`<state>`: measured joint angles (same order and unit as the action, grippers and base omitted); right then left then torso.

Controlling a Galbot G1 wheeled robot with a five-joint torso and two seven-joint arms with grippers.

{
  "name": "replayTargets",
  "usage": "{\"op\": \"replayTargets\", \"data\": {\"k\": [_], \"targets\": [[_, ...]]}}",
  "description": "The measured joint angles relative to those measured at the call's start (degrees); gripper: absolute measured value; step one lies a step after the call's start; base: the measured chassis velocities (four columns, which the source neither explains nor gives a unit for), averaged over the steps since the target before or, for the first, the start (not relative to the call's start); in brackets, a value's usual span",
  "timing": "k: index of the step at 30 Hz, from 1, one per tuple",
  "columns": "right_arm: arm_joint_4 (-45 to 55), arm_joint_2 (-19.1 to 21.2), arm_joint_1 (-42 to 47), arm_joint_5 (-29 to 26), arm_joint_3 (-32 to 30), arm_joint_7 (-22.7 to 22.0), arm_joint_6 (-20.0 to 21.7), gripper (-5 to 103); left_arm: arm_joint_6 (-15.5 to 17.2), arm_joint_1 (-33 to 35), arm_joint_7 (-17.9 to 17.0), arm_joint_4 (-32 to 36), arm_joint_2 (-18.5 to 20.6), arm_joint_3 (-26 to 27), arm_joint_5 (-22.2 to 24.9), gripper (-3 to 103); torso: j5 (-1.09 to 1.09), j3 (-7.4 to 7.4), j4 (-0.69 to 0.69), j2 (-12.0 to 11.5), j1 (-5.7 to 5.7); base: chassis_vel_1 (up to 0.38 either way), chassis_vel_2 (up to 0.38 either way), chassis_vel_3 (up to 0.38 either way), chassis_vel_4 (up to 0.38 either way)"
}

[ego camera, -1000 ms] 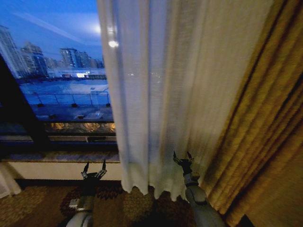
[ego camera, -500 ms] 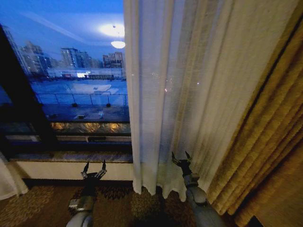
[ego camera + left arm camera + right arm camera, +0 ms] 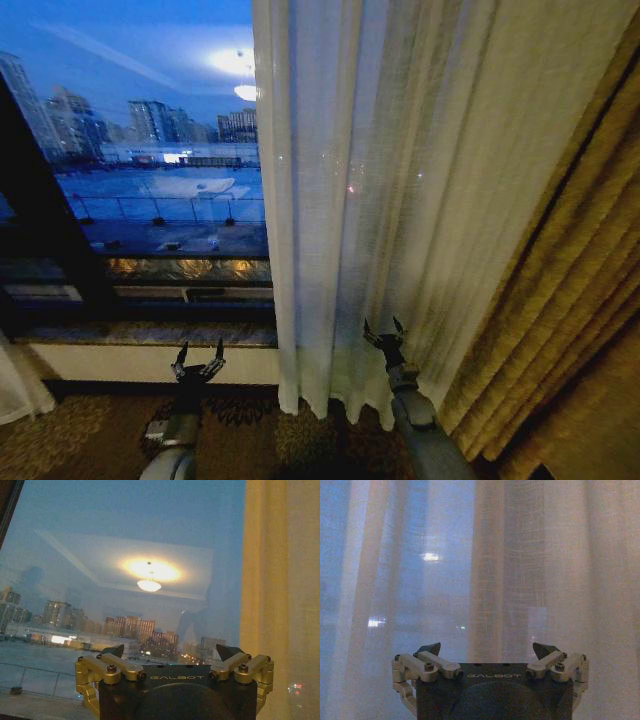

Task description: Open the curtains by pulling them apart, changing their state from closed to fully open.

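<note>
Hanging from the top of the head view to just above the carpet point(image 3: 90, 440), one sheer curtain point(image 3: 400, 200) fills the middle, its free left edge running straight down beside the bare window point(image 3: 150, 180). On its right side it lies against one gold drape point(image 3: 570, 330), bunched in thick folds. We count two grippers, both raised and pointing at the window wall. Our left gripper point(image 3: 198, 355) stands in front of the sill point(image 3: 130, 335), well clear of the curtain's edge, with its fingers spread wide and nothing between them; the left wrist view shows open glass ahead and the curtain off to one side. Our right gripper point(image 3: 385, 332) stands right at the lower part of the curtain near its wavy hem, fingers also spread wide and empty; in the right wrist view the pleats point(image 3: 490, 570) hang close in front of it. Open room lies to the left, along the uncovered glass.
</note>
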<state>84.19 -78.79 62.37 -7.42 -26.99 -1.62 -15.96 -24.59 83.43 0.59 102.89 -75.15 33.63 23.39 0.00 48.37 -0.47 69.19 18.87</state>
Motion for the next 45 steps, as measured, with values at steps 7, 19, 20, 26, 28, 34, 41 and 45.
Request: {"op": "replayTargets", "data": {"k": [7,19,20,26,28,34,41,45], "targets": [[-0.4,-0.51,-0.3,-1.46,0.67,-0.14,-1.23,100,0.0,0.0,0.0,0.0,0.0,-0.01,0.0,100,0.0,0.01,0.0,-0.01,0.0,0.028,0.037,-0.032,-0.043],[-0.36,-0.64,-0.24,-1.09,0.54,-0.6,-1.78,100,0.0,0.0,-0.01,0.0,0.0,0.01,0.0,100,-0.02,0.0,0.01,0.0,0.01,0.067,0.078,-0.053,-0.069],[-0.23,-0.58,-0.08,-0.6,0.37,-0.6,-1.56,100,0.0,0.0,-0.01,0.0,0.0,0.0,0.0,100,0.01,0.01,0.0,0.0,0.01,0.0,0.0,0.0,0.0],[0.17,-0.57,0.31,-0.02,0.18,-0.34,-1.26,100,0.0,0.0,-0.01,0.0,0.0,-0.01,0.0,100,-0.01,0.0,0.0,0.0,0.01,0.0,0.0,0.0,0.0],[0.26,-0.62,0.34,0.0,0.18,-0.29,-1.18,100,0.0,0.0,-0.01,0.0,-0.01,-0.01,0.0,100,-0.02,0.0,0.0,0.0,0.01,0.04,0.002,-0.021,-0.015],[0.4,-0.86,0.37,-0.01,0.41,-0.3,-0.97,100,0.0,0.0,-0.01,0.0,0.0,-0.01,0.0,100,0.0,0.0,0.0,0.0,0.01,0.154,0.08,-0.142,-0.101],[0.34,-1.28,-0.04,-1.05,0.94,-0.75,-1.98,100,0.0,0.0,-0.01,0.0,0.0,0.0,0.0,100,0.0,0.0,0.01,0.01,0.0,0.228,0.176,-0.235,-0.179],[0.42,-1.39,-0.21,-0.84,1.09,-0.8,-2.73,100,0.0,0.0,-0.01,0.0,0.02,0.04,0.0,100,-0.05,0.0,0.03,0.01,0.01,0.158,0.141,-0.113,-0.153]]}}
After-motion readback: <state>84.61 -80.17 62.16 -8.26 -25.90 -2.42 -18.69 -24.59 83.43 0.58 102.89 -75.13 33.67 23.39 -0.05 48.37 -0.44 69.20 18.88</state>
